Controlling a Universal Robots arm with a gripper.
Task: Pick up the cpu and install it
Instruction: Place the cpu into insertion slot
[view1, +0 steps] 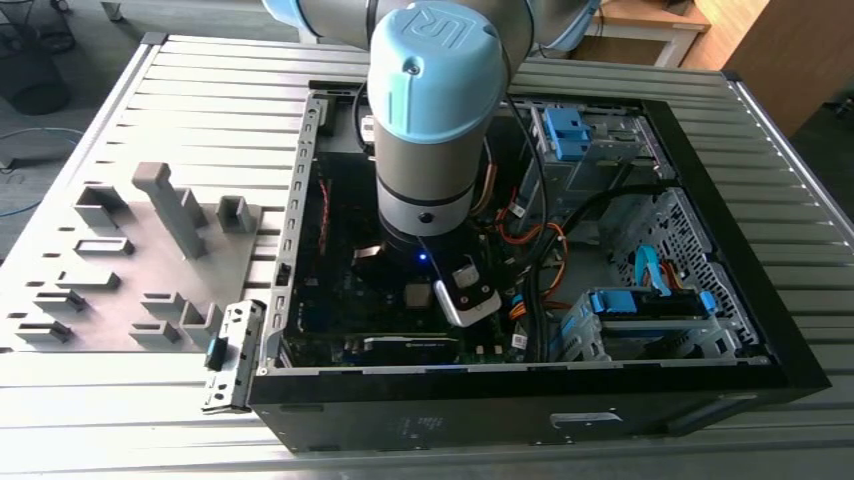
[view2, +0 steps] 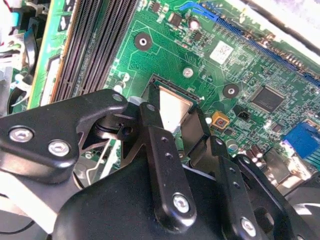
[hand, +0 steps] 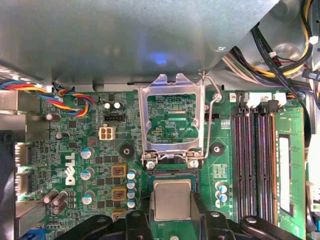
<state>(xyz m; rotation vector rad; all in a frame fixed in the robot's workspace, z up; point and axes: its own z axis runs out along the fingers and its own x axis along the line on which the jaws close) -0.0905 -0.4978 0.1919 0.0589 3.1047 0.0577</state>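
The cpu (hand: 172, 200) is a small square chip with a silver-grey metal top, also seen as the cpu (view2: 175, 106) in the second wrist view. My gripper (hand: 172, 196) is shut on it, one black finger against each of two opposite edges. It sits at the dark socket frame (hand: 170, 175) on the green motherboard; I cannot tell whether it rests in the socket or hangs just above it. The socket's metal load plate (hand: 172, 90) stands flipped open beyond it. In the exterior view the arm (view1: 427, 130) reaches straight down into the open computer case (view1: 534, 400).
Black memory slots (hand: 252, 160) and a green memory stick (hand: 289, 160) run beside the socket. Coloured fan wires (hand: 75, 100) and capacitors (hand: 87, 174) lie on the other side. A grey fixture plate (view1: 134, 260) with blocks lies at the exterior view's left of the case.
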